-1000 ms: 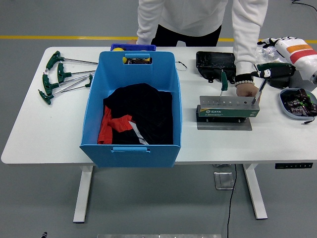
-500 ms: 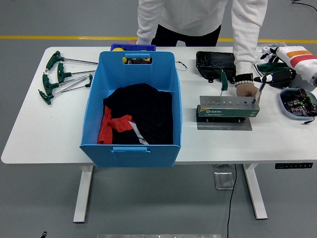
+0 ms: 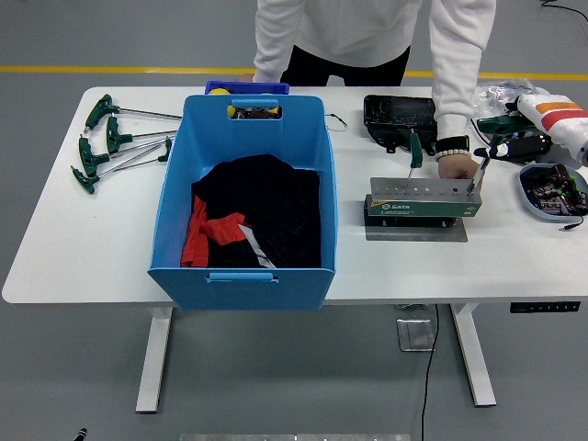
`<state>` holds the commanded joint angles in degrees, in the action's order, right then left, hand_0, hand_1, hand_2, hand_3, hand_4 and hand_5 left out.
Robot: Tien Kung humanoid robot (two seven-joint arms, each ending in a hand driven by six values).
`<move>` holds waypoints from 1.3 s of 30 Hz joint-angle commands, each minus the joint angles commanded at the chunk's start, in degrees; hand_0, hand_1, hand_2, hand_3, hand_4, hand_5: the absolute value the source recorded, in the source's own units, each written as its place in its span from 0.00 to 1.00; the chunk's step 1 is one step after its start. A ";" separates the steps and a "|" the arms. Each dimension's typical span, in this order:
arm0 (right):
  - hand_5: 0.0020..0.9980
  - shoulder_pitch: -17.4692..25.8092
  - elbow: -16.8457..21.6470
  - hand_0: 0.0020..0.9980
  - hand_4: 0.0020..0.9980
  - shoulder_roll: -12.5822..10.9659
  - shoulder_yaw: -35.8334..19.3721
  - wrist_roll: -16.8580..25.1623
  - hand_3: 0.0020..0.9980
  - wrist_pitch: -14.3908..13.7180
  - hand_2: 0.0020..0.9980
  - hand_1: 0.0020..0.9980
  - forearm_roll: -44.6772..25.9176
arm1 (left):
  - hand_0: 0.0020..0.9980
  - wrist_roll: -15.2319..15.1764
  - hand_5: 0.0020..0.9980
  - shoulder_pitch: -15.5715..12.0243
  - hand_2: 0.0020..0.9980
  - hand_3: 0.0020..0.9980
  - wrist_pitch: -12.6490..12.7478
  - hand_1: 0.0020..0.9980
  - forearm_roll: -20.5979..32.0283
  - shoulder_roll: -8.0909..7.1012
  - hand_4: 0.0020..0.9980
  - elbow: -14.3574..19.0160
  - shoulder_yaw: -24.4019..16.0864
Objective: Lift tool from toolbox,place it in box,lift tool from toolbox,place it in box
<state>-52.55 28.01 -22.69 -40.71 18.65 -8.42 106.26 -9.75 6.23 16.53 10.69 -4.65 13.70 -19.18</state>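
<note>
white "sata" lettering on the green tool holder (image 3: 424,207), nothing else legible

1. A single head view, set high on the near side, faces forward and down.
2. It stands well back: most of the tabletop (image 3: 110,248) shows, legs and floor at 6 o'clock.
3. A person (image 3: 367,32) stands at 12 o'clock.

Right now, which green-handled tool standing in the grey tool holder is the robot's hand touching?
The tilted tool at the holder's right end, under the right hand. The other, near the left end, stands free.
</note>
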 joint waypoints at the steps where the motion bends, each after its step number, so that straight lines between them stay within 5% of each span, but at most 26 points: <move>1: 0.68 -0.07 -0.17 0.52 1.00 0.08 0.33 0.15 0.36 -0.40 0.32 0.32 -0.34 | 0.76 0.03 0.67 0.06 0.84 0.77 0.03 0.81 -0.06 0.00 0.76 0.00 -0.02; 8: 0.71 -0.61 -2.07 0.44 1.00 0.72 1.21 0.66 0.25 -2.62 0.23 0.23 -1.57 | 0.75 -0.04 0.67 0.56 0.84 0.76 0.19 0.80 -0.08 -0.07 0.76 0.06 0.14; 19: 0.73 -1.37 -5.05 0.40 1.00 1.90 2.80 0.04 0.24 -2.67 0.22 0.22 -2.53 | 0.75 -0.28 0.66 1.28 0.84 0.75 0.56 0.80 0.16 -0.16 0.76 0.10 0.28; 20: 0.73 -1.39 -5.19 0.31 1.00 2.02 2.90 -0.02 0.22 -2.72 0.21 0.20 -2.61 | 0.75 -0.29 0.66 1.32 0.83 0.75 0.57 0.80 0.18 -0.16 0.76 0.09 0.28; 29: 0.75 -1.65 -5.71 0.22 1.00 2.95 3.10 -0.55 0.18 -3.34 0.17 0.15 -3.34 | 0.75 -0.07 0.66 1.42 0.83 0.75 0.69 0.80 -0.39 -0.18 0.76 0.10 -0.08; 39: 0.76 -1.30 -7.88 0.12 1.00 4.09 3.60 -1.34 0.06 -7.55 0.07 0.04 -4.51 | 0.75 0.28 0.66 1.36 0.83 0.74 0.86 0.79 -1.44 -0.19 0.75 0.08 -0.60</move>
<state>-53.85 20.12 -18.60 -37.11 17.31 -15.97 101.76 -9.47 7.59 17.39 9.25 -4.84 13.79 -19.78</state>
